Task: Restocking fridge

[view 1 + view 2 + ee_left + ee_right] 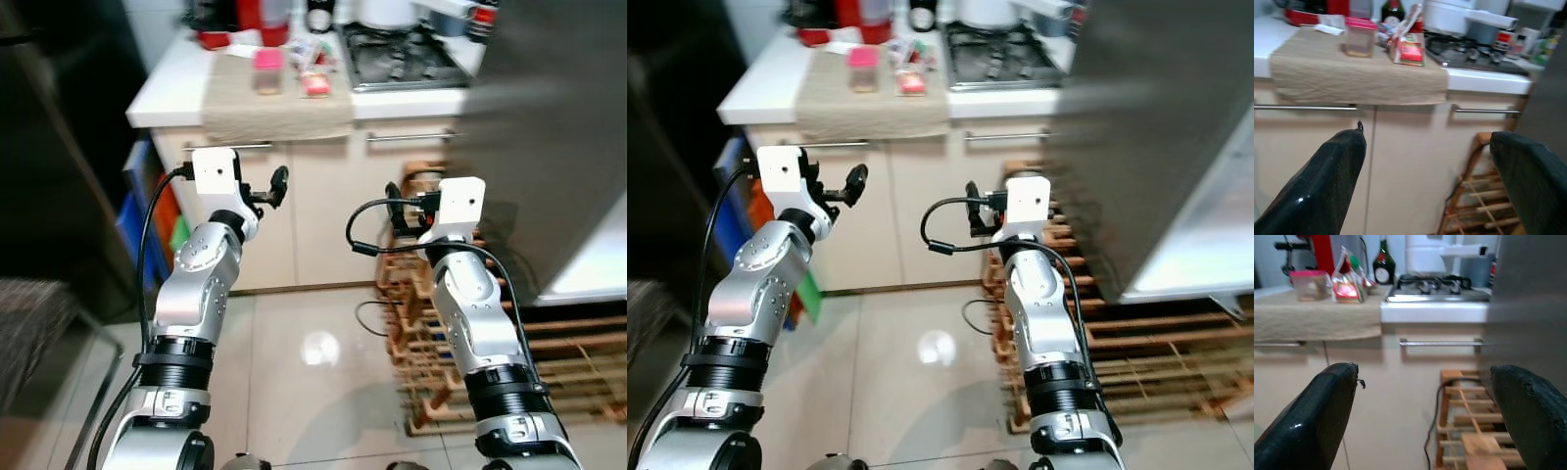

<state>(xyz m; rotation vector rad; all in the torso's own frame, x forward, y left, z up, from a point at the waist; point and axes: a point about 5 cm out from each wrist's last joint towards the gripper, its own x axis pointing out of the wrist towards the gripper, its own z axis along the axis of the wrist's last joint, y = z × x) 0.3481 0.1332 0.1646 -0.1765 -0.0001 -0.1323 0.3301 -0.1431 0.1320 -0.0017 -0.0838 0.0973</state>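
1. The left gripper (1425, 181) and right gripper (1422, 416) are both raised before the cabinet (294, 215), fingers spread wide, grasping nothing.
2. Bare tiled floor (313, 362) lies between the two arms; a wooden pallet (578, 362) bounds it on the right.
3. The grey fridge door (549, 137) stands close on the right.
4. On the counter's beige cloth (1356, 73) sit one pink-lidded container (1359, 36) and one red packet (1409, 49), beside the stove (402, 59).

Beige cloth (274, 103) on white counter (171, 93)
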